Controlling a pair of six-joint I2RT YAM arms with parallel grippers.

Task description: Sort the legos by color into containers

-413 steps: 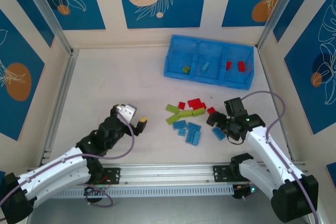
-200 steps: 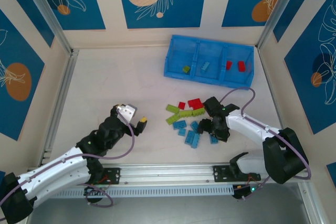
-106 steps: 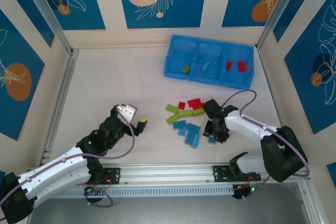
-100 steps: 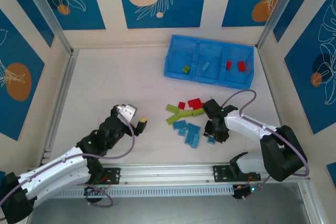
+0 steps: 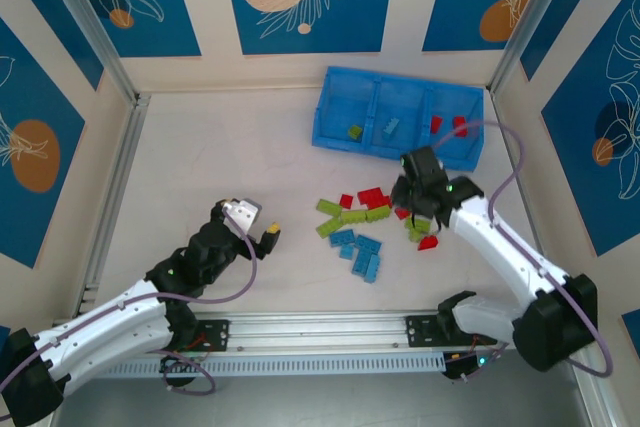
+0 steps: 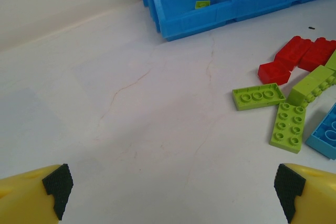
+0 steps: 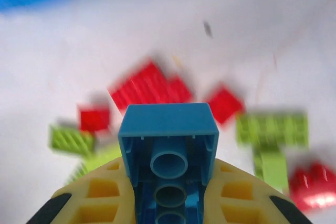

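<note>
My right gripper (image 5: pixel 412 203) hangs above the table just right of the loose legos, shut on a light blue brick (image 7: pixel 168 140) whose hollow underside faces the wrist camera. Red (image 5: pixel 372 196), lime green (image 5: pixel 328 207) and light blue legos (image 5: pixel 360 252) lie in a cluster mid-table. A green brick (image 5: pixel 418 232) and a red one (image 5: pixel 428 243) sit below that gripper. The blue tray (image 5: pixel 400 153) stands at the back, holding a green brick (image 5: pixel 354 132), a blue brick (image 5: pixel 390 126) and two red bricks (image 5: pixel 459 125). My left gripper (image 5: pixel 268 237) rests open, left of the cluster.
The left wrist view looks over bare table toward the tray (image 6: pixel 178 19), with red bricks (image 6: pixel 302 51) and green plates (image 6: pixel 258 97) at right. A metal rail (image 5: pixel 110 187) borders the left side and walls enclose the table.
The right gripper closed on a light blue brick among the blue legos, lifted it and moved up and back toward the tray. The left arm has not moved.
</note>
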